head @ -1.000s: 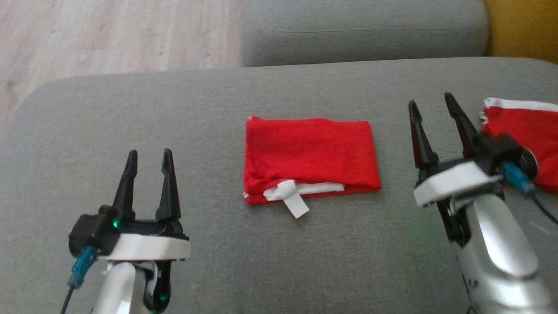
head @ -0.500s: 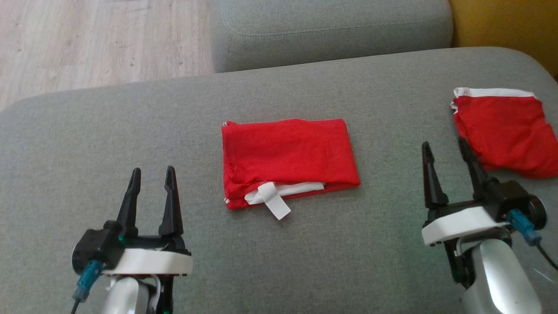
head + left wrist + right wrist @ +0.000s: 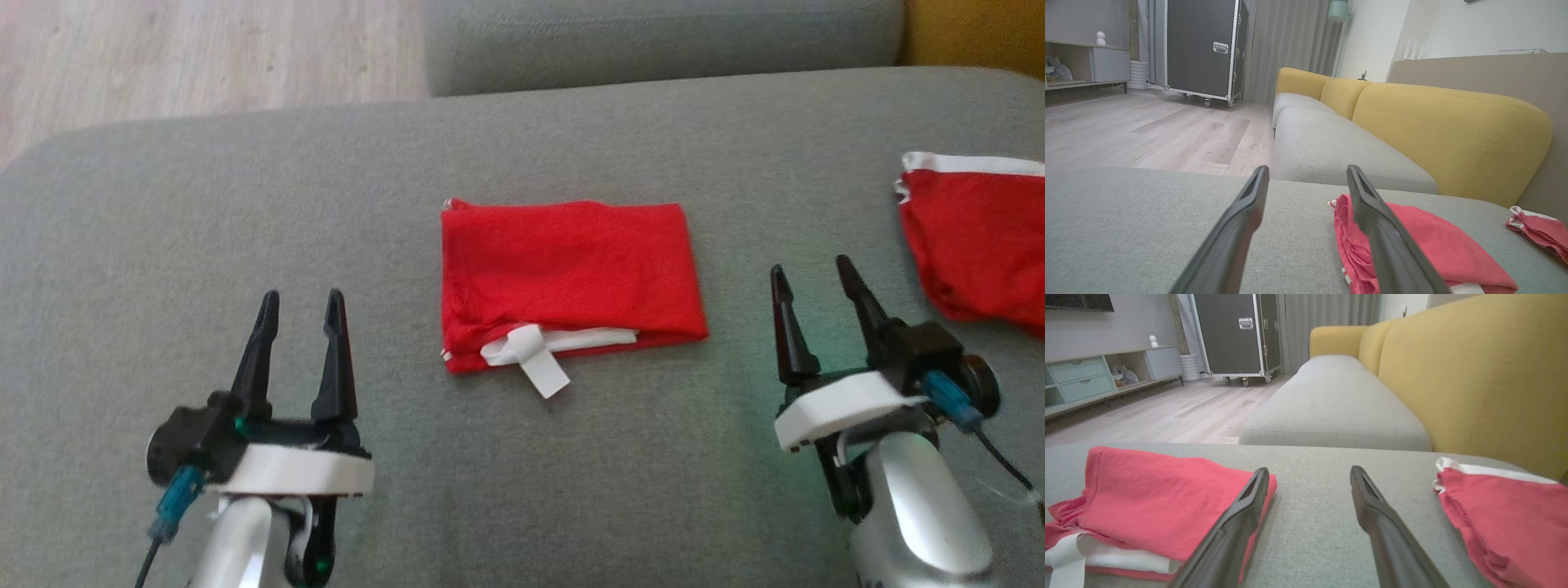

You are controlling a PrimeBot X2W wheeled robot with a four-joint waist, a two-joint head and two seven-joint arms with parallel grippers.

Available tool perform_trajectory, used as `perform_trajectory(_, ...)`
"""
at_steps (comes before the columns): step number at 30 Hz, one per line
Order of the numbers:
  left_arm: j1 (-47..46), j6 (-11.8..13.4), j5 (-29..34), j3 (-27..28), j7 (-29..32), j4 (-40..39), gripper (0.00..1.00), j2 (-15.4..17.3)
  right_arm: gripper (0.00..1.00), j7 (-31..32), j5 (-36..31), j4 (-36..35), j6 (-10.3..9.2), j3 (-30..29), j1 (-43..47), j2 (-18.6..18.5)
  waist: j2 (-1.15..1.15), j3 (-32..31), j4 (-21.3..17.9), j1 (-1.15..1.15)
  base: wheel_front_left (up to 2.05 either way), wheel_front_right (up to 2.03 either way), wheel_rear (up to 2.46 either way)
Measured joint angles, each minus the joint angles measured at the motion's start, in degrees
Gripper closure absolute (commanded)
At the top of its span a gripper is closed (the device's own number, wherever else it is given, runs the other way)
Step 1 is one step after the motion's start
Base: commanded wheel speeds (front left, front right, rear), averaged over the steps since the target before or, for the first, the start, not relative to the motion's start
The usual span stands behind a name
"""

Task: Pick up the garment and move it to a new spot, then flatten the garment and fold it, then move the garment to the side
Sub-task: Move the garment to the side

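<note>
Drew the right gripper [image 3: 810, 267] back toward the near edge over the last second, off the second red garment [image 3: 976, 245] at the far right. Now stands clear of it with bare upholstery between, fingers spread wide, holding nothing. Kept the left gripper [image 3: 301, 296] at the near left, likewise spread wide and empty, poised over the grey seat cushion [image 3: 204, 212]. Swung the head camera meanwhile, so should not read the shift of the whole picture as a move of the cloth.

Left the folded red garment [image 3: 571, 273] in the middle of the cushion, between the two grippers and touching neither. Folded into a tidy rectangle, with a white band and a loose white tab [image 3: 545, 374] poking out along the near edge.

Reads as a release completed and an arm freed. Judging by the neat fold, probably done with flattening and folding, with only the move to the side left for the middle piece. Would call for a grasp along one edge without spilling the layers.

Found no bin, basket or tray on the cushion, with both garments lying straight on the upholstery. Farther off, across the wooden floor, can make out a black wheeled flight case [image 3: 1202, 47], shut, contents hidden. Also a low cabinet [image 3: 1106, 373] with an open shelf, holding something too small to name.
</note>
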Motion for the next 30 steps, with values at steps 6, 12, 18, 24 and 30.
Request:
perform_trajectory(6,-2.8,-0.1,0.0,-1.8,0.0,0.5,0.0,0.0,0.0,1.0,2.2,9.6,0.0,1.8,-6.5,0.0,0.0,2.5,2.6,0.0,0.0,0.0,0.0)
perform_trajectory(12,-3.7,-0.2,-0.8,-2.8,0.0,1.3,0.0,0.0,0.0,4.7,6.3,20.5,0.0,4.6,-13.5,0.0,0.0,4.3,5.4,0.0,0.0,0.0,0.0)
perform_trajectory(18,-5.9,-0.2,-1.3,-3.4,0.0,1.0,0.0,0.0,0.0,9.0,10.2,32.2,0.0,7.0,-19.0,-0.2,0.0,5.4,7.8,0.01,0.0,0.0,0.0)
perform_trajectory(24,-6.0,-0.2,-1.4,-3.9,0.0,0.9,0.0,-0.1,0.65,9.6,12.9,36.3,0.0,12.5,-22.2,-1.2,0.0,5.3,8.3,0.0,0.0,0.0,0.0)
perform_trajectory(30,-6.0,0.0,-1.4,-3.3,0.0,1.0,0.0,-0.1,1.0,6.6,11.8,38.9,0.0,16.1,-23.2,-0.8,0.0,4.3,7.2,0.0,0.0,0.0,0.0)
